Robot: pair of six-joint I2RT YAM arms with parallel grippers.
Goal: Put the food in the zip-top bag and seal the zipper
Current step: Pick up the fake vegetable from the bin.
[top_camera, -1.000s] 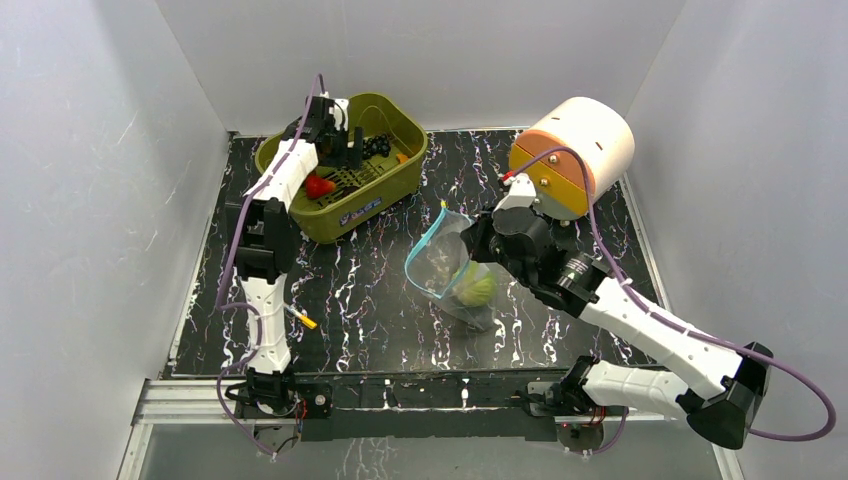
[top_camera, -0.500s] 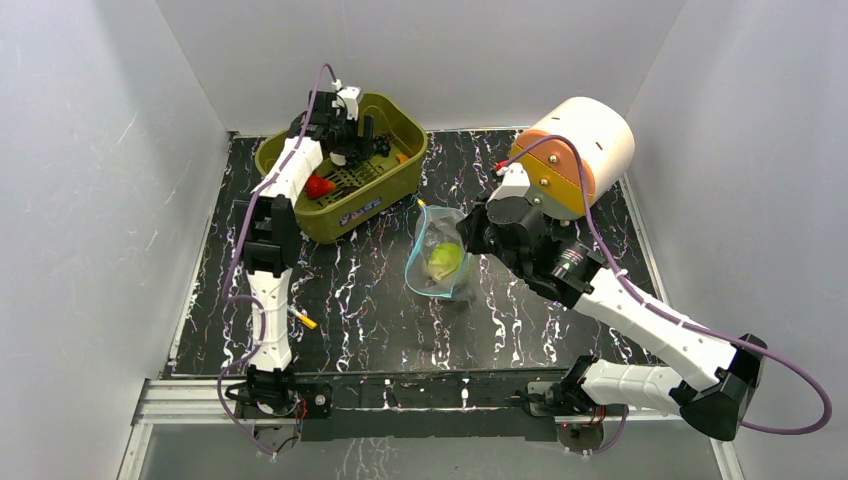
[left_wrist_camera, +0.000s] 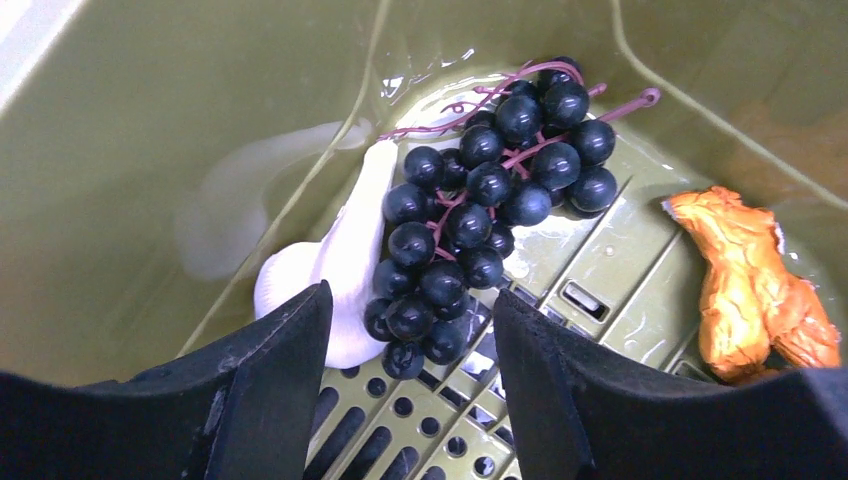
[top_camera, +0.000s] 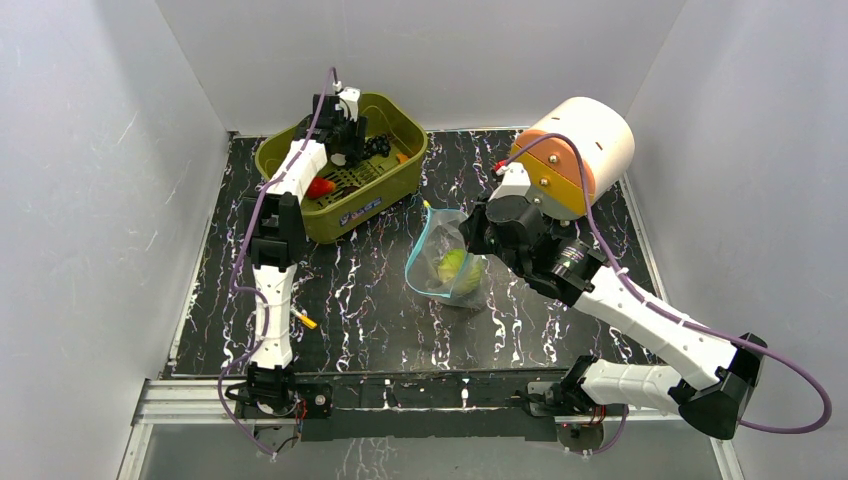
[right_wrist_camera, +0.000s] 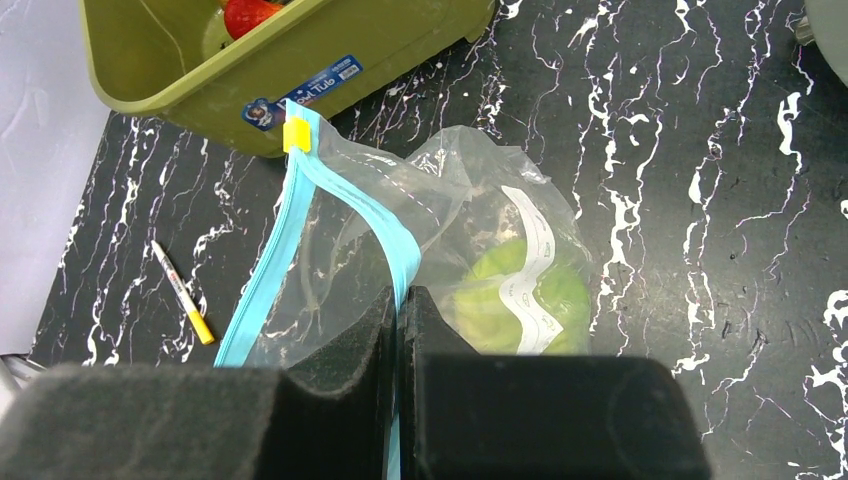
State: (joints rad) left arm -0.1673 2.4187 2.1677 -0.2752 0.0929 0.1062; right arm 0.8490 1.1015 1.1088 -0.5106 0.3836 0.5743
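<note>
Left gripper [left_wrist_camera: 410, 310]: narrowed over the last second, jaws half-apart astride dark purple-black grape bunch [left_wrist_camera: 480, 215] in olive-green plastic bin [top_camera: 345, 222]; pickup judged imminent.
Right gripper [right_wrist_camera: 400, 300]: pinched on blue-teal zipper [right_wrist_camera: 350, 195] of clear zip-top bag [right_wrist_camera: 455, 190], round pale-green cabbage [right_wrist_camera: 480, 285] inside.
Crowding grapes: white piece [left_wrist_camera: 345, 265] touching, orange piece [left_wrist_camera: 750, 290] apart.

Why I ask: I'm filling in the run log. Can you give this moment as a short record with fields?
left fingers: apart, flanking the lower end of the grape bunch inside the bin
right fingers: shut on the zipper of the zip-top bag
bag mouth: open
in bag: cabbage
in bin: grape bunch, white piece, orange piece, red fruit
</note>
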